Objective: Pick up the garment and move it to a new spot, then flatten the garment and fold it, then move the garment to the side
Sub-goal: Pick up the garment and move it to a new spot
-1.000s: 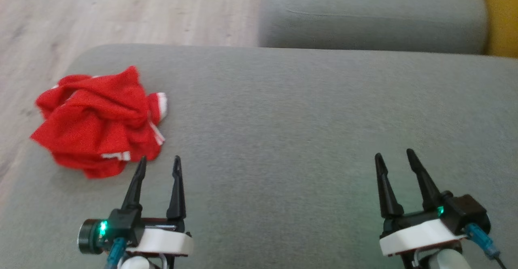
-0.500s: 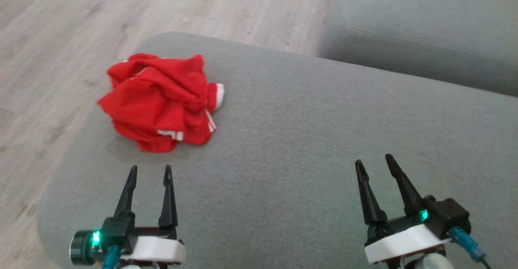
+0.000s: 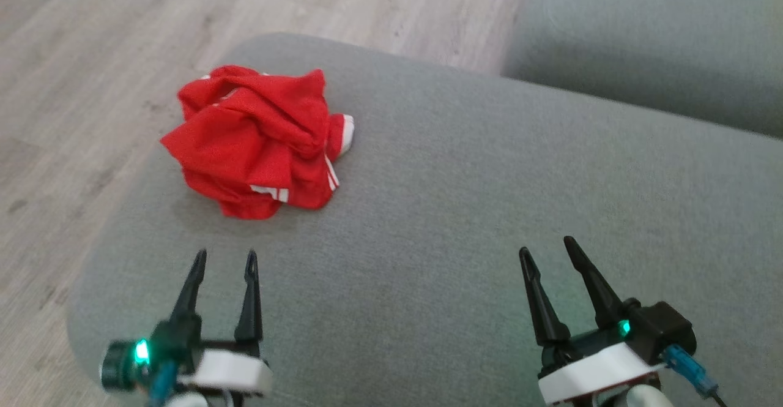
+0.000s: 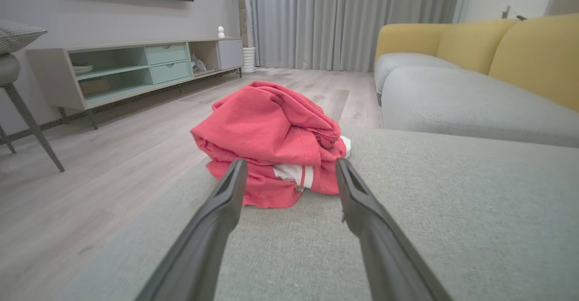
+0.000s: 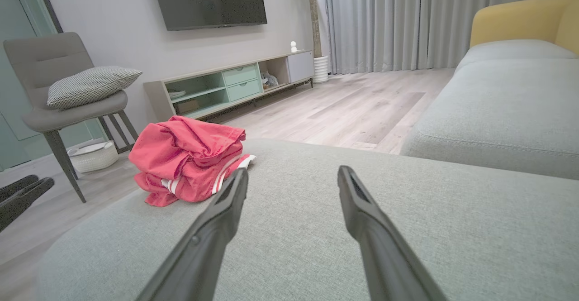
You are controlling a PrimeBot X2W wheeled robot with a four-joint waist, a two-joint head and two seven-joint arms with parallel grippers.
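You are working with the red garment [image 3: 260, 141] lying bunched near the far left corner of the grey cushion [image 3: 459, 211], close to the edge where the wooden floor [image 3: 92, 58] is showing. The left fingers [image 3: 249, 297] are standing apart and holding nothing. They are pointing almost straight at the heap, which is sitting just ahead of their tips and a shade to their right; in the left wrist view it is lying framed between the two tips. The right fingers [image 3: 538, 303] are also standing apart and empty, and the garment is lying well off to their left, so the left arm is clearly the nearer one. The heap is showing no real long axis: it is spreading slightly wider across than front to back. Its white-striped hem is facing the left fingers, and a white cuff is poking out toward the right. By my reading, you are heading for a short forward reach with the left arm.
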